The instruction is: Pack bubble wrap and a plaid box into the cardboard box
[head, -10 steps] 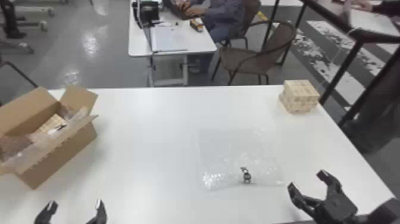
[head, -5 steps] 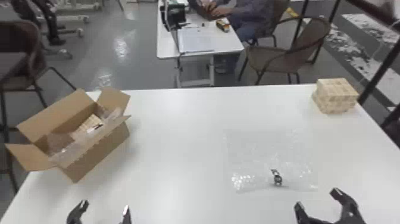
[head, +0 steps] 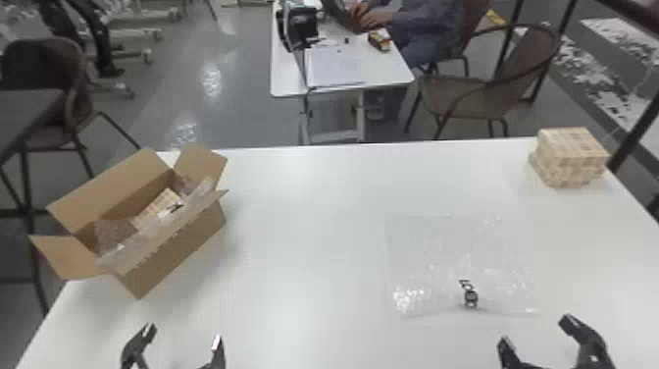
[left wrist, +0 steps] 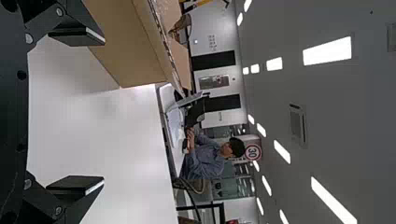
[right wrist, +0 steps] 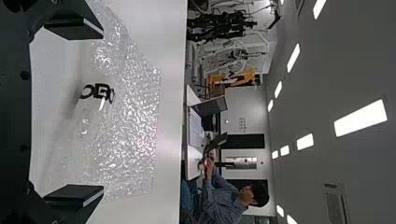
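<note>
My left gripper (head: pixel 179 346) is open at the table's front left, in front of the open cardboard box (head: pixel 181 255). That box holds a plaid box (head: pixel 159 206) and clear wrap. Flat on the table at right lies bubble wrap (head: pixel 456 250) with a dark-marked item on it. My right gripper (head: pixel 539 341) stands open just in front of the wrap. A plaid box (head: pixel 571 159) sits at the back right corner. The left wrist view has the left gripper (left wrist: pixel 77 112) near the cardboard box (left wrist: pixel 126 42); in the right wrist view, the right gripper (right wrist: pixel 74 112) faces the bubble wrap (right wrist: pixel 130 140).
The white table (head: pixel 304 235) has bare surface between the cardboard box and the bubble wrap. Behind it stand a small desk (head: pixel 343 73), where a person sits, and a brown chair (head: pixel 456 98). More chairs are at the far left.
The head view has turned toward the left, so the table's things appear farther right in it. The cardboard box, bubble wrap and plaid box keep their places on the table. Both grippers remain open.
</note>
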`<state>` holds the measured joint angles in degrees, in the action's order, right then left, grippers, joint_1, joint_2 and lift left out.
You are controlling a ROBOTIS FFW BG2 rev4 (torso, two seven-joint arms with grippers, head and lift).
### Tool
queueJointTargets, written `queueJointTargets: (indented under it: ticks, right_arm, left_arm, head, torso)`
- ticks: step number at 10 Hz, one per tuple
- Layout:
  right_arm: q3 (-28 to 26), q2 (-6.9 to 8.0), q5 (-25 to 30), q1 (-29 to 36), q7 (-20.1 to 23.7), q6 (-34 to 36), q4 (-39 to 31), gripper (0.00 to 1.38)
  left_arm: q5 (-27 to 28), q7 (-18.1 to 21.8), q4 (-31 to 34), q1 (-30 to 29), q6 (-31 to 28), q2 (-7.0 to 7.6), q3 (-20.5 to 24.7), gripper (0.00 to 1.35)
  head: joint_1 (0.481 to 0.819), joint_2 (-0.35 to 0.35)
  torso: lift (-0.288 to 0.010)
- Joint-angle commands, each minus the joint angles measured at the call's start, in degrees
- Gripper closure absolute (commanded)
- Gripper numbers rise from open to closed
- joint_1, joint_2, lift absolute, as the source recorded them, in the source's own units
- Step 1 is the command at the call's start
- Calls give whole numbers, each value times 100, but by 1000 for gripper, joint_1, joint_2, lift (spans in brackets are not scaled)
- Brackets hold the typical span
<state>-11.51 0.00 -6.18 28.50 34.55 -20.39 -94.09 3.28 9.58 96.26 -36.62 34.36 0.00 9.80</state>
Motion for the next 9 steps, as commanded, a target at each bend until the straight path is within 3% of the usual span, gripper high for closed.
queueJointTargets:
  ticks: [1, 9]
  right_arm:
    - [0, 5, -6, -2, -18, 0, 13, 127]
    - [18, 5, -252, -20, -27, 0, 216, 128]
  left_arm:
    - [-29, 0, -2, 15, 1, -15, -5, 237]
    - [-117, 0, -37, -12, -34, -15, -14, 237]
  head:
    - [695, 73]
    - [695, 70]
  torso:
    - [-110]
    - [-110]
